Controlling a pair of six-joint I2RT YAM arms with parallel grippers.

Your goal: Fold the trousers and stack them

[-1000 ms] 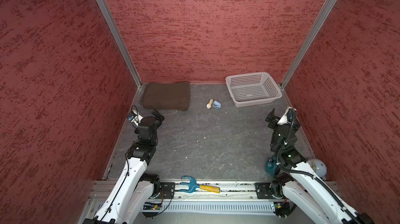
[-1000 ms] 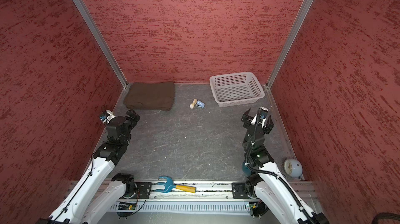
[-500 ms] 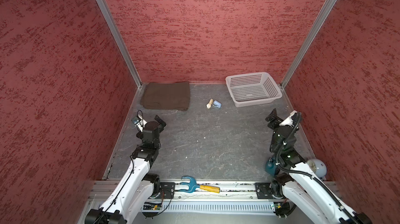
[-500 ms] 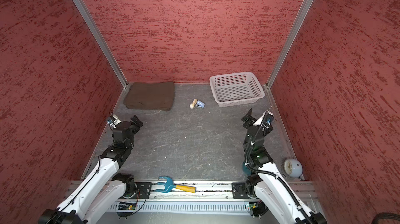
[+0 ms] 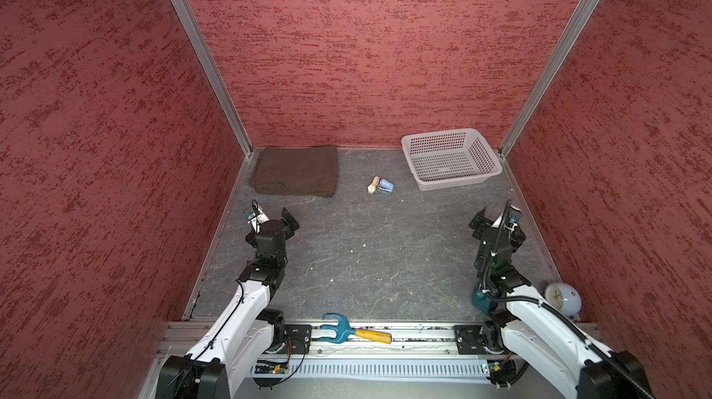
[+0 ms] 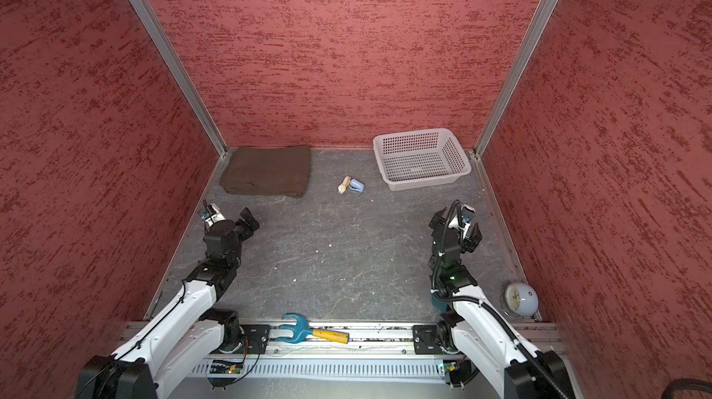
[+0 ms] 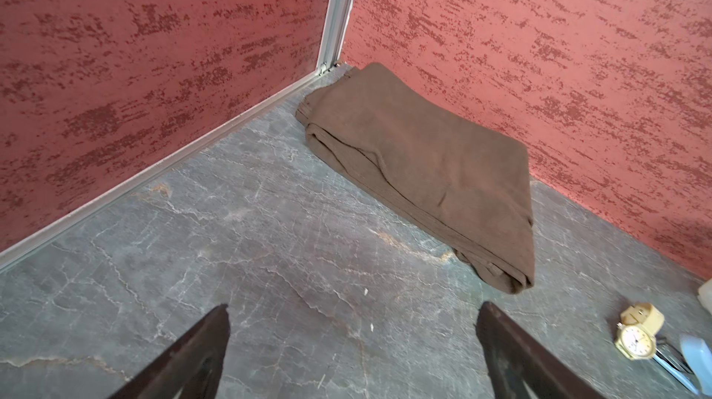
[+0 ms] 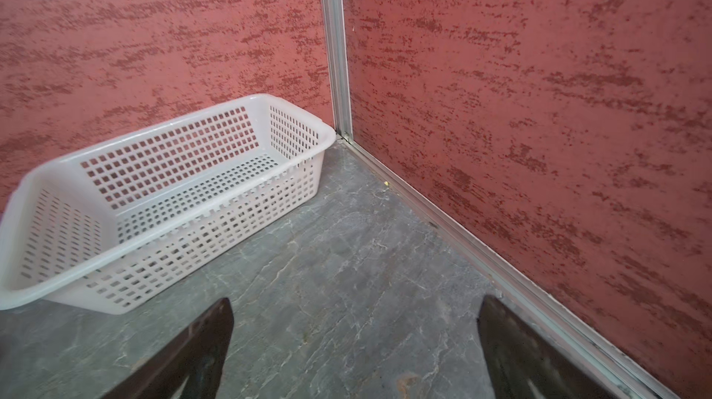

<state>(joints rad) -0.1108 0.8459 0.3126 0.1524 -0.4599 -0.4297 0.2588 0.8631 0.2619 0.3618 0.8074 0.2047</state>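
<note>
The trousers (image 5: 294,171) (image 6: 267,171) lie folded into a flat olive-brown rectangle in the far left corner, against the back wall. The left wrist view shows the trousers (image 7: 424,169) ahead, with layered folds along the near edge. My left gripper (image 5: 271,216) (image 6: 231,219) (image 7: 352,308) hovers open over bare floor, well short of the cloth, with nothing between its fingers. On the right side my right gripper (image 5: 497,221) (image 6: 456,225) (image 8: 354,304) is also open and empty, near the right wall and short of the white basket (image 5: 458,184) (image 6: 424,184) (image 8: 154,254).
A cream wristwatch (image 5: 373,184) (image 7: 635,335) and a small blue item (image 5: 386,186) lie between trousers and basket. On the front rail rests a blue tool with a yellow handle (image 5: 346,333). A round clock (image 5: 562,297) stands at the near right corner. Red walls enclose three sides.
Both arms have come down lower over the table, with little movement sideways. Both grippers stayed open. The trousers have not moved.
</note>
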